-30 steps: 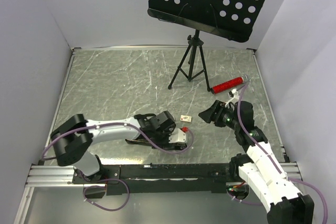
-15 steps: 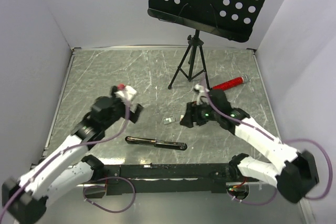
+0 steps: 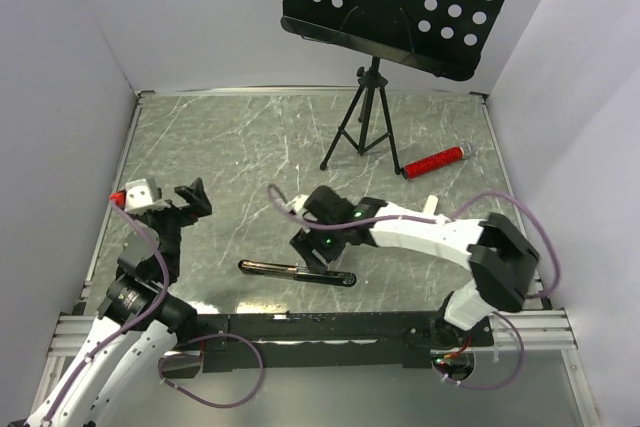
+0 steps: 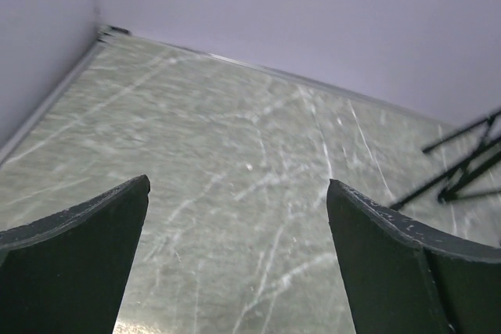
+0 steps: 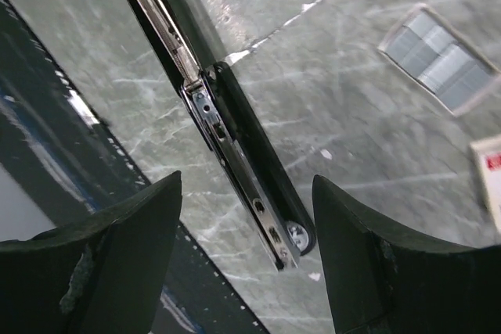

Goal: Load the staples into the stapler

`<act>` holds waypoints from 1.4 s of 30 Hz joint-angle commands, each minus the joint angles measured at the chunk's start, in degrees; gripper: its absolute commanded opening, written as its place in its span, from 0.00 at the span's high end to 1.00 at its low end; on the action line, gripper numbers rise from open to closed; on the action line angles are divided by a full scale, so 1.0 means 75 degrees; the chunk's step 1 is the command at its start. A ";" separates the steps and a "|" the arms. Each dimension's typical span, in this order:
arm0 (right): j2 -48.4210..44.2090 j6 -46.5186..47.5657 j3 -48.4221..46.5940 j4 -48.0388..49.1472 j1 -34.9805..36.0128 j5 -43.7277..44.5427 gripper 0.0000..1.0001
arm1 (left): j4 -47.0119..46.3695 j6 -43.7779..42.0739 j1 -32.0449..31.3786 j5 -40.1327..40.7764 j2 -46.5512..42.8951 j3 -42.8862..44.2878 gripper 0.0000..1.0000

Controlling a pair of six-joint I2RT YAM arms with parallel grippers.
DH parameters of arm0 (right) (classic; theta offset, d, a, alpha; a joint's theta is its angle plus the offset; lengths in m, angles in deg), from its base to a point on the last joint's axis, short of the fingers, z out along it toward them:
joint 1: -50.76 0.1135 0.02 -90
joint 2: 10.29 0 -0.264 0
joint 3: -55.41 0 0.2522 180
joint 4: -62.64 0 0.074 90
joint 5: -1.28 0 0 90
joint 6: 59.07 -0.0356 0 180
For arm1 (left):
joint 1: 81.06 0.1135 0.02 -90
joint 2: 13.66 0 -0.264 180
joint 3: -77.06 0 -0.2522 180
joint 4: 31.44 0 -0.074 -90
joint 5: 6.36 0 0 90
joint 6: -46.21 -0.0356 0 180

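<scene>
Right gripper (image 5: 244, 193), fingers spread and empty, above the long black stapler (image 5: 235, 154) lying open.
The small silvery-grey strip of staples (image 5: 438, 56) lies flat on the marbled table (image 5: 352, 138) at two o'clock from the stapler: likely light, stiff, snappable; pinch its long edges. Left gripper (image 4: 235, 193) spread wide, empty.

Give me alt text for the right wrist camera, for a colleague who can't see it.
The opened stapler lies diagonally on the marble table, its metal channel exposed, framed between the open fingers of the right gripper. The staples lie apart from it at the upper right, and the corner of a white box shows at the right edge.
</scene>
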State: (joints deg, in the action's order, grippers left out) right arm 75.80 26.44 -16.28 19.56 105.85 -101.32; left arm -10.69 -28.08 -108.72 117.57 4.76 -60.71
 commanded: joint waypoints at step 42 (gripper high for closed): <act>0.4694 -0.4193 -0.5095 -0.2090 0.0600 0.3895 0.87 | -0.0017 0.0132 0.0079 0.1734 0.0100 -0.0081 0.01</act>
State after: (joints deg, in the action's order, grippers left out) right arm 109.89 0.98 -51.01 7.32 111.21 -75.49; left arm -10.87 -28.93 -108.35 129.66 6.68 -62.99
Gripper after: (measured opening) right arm 0.331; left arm 0.995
